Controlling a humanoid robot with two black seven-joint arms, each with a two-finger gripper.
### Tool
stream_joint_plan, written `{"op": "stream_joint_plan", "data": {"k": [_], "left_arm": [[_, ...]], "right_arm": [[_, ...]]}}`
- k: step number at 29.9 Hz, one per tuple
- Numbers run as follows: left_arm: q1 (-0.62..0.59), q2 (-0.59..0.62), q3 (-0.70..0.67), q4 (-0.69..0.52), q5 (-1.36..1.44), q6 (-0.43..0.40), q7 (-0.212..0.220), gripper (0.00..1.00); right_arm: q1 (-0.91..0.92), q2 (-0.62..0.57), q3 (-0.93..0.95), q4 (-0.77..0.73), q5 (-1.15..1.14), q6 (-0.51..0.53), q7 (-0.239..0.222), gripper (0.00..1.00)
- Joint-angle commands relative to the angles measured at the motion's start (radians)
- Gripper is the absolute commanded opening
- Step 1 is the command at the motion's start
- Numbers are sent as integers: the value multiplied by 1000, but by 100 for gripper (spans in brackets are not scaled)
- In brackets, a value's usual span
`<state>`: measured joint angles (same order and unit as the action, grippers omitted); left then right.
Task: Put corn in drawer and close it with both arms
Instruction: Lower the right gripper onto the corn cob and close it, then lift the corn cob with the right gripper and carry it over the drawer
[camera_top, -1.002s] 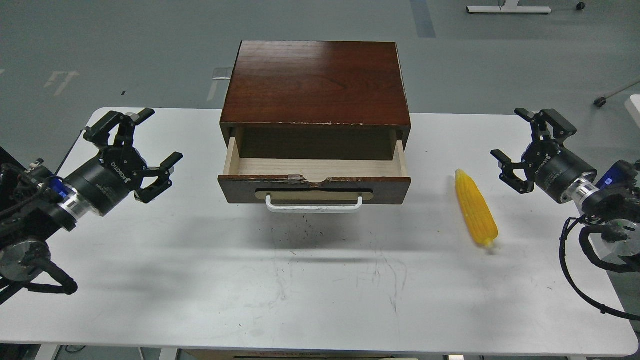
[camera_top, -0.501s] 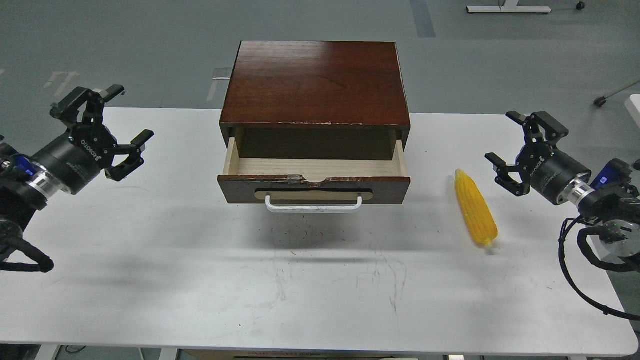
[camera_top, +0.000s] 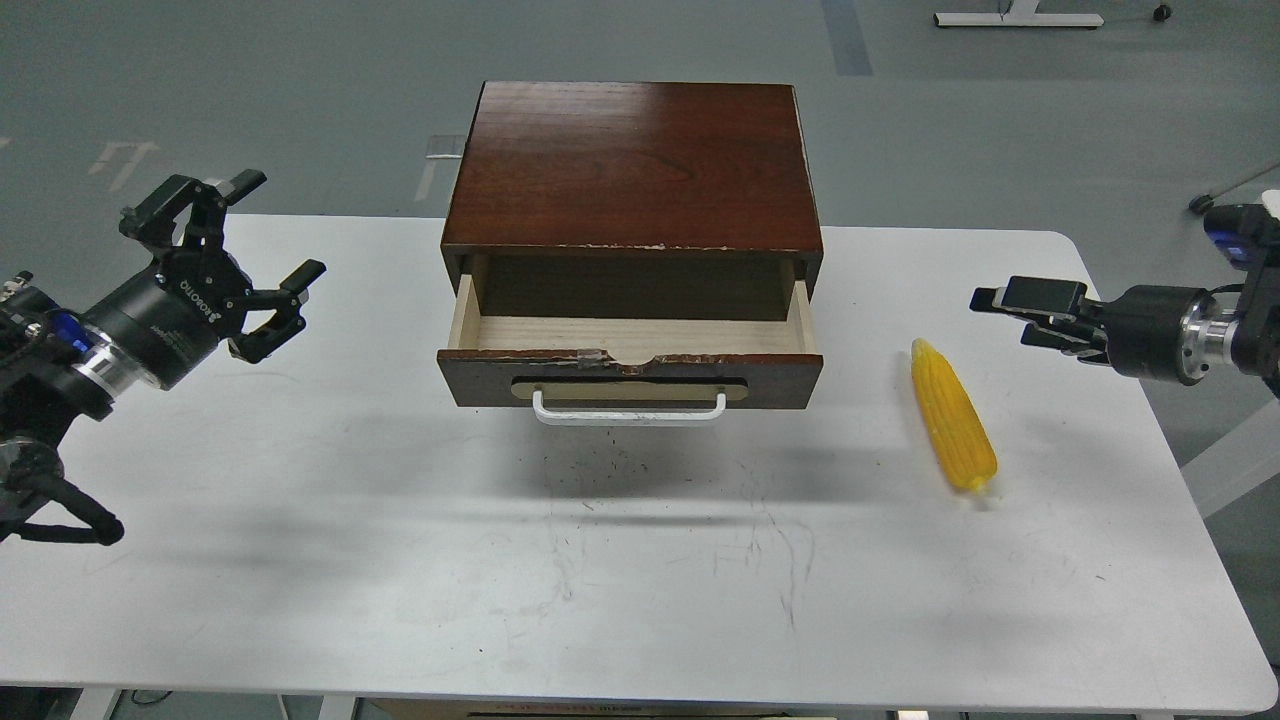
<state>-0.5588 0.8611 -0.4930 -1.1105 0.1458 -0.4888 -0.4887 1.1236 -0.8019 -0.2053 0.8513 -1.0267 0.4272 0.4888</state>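
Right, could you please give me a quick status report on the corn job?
Left end effector open, empty. Right end effector seen edge-on, state unclear, above table beyond corn. Corn on table right of open drawer. Nothing blocking.

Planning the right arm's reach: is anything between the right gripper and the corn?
No. In the head view, only bare table separates the right gripper from the corn.
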Motion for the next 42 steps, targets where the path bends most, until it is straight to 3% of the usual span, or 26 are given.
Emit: {"op": "stream_joint_plan", "data": {"k": [1,8,19,22,26,28,31,36,42], "left_arm": [[0,-1,1,-6,0,0,0,100],[2,-10,-1,-6,0,0,0,100],[2,-14,1,-6,5,0,0,100],[2,-16,1,-6,5,0,0,100],[2,-14,-1,-6,5,0,0,100],[2,-13,1,-6,5,0,0,100],[2,-13,-1,-6,5,0,0,100],[3,-14,1,-6,5,0,0,100],[3,-13,-1,-6,5,0,0,100]], "right_arm": [[39,53,-133,-40,-55,-59,0,100],[33,207,-252,-153,-59,-74,0,100],[16,250,-305,-167,-58,-74,0,95],[15,250,-306,-161,-58,-74,0,85],[13,248,-310,-161,-58,-74,0,51],[12,250,-338,-161,-58,-74,0,28],[12,250,-347,-160,-56,-74,0,15],[53,224,-342,-152,-49,-76,0,11],[272,168,-338,-86,-43,-79,0,12]]}}
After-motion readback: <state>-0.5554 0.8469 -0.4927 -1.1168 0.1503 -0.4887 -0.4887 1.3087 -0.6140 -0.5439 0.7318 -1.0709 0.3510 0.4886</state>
